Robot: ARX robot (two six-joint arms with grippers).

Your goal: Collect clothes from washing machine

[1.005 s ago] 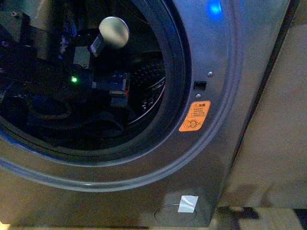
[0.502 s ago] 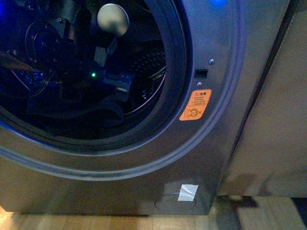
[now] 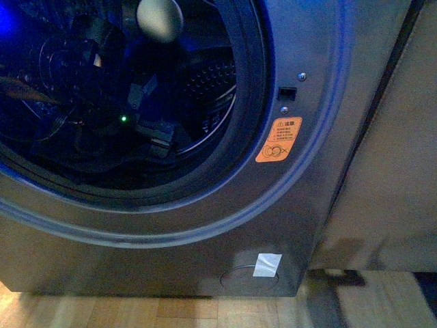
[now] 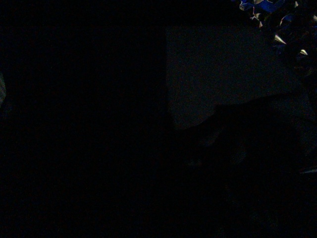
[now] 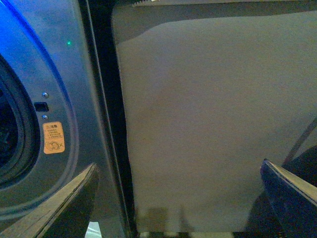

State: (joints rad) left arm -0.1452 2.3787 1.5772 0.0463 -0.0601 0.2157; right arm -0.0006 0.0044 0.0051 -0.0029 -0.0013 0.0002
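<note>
The grey washing machine [image 3: 300, 205] fills the front view, with its round porthole open and the perforated steel drum [image 3: 208, 82] visible inside. My left arm [image 3: 82, 68], black with a green light [image 3: 123, 118], reaches into the drum. Its jaws do not show clearly. Dark folds that look like the clothes [image 3: 95, 164] lie low in the drum under the arm, hard to make out. The left wrist view is dark. My right gripper [image 5: 178, 198] is open and empty outside the machine, facing its front panel [image 5: 59, 59] and a beige panel.
An orange warning sticker [image 3: 278, 139] sits right of the porthole and also shows in the right wrist view [image 5: 53, 138]. A beige panel [image 3: 389, 171] stands right of the machine. A white tape patch [image 3: 266, 264] is low on the front, above the wooden floor [image 3: 205, 311].
My left arm has shifted and turned inside the drum, and its green light moved slightly right. The front view has dropped a little, showing more floor.
</note>
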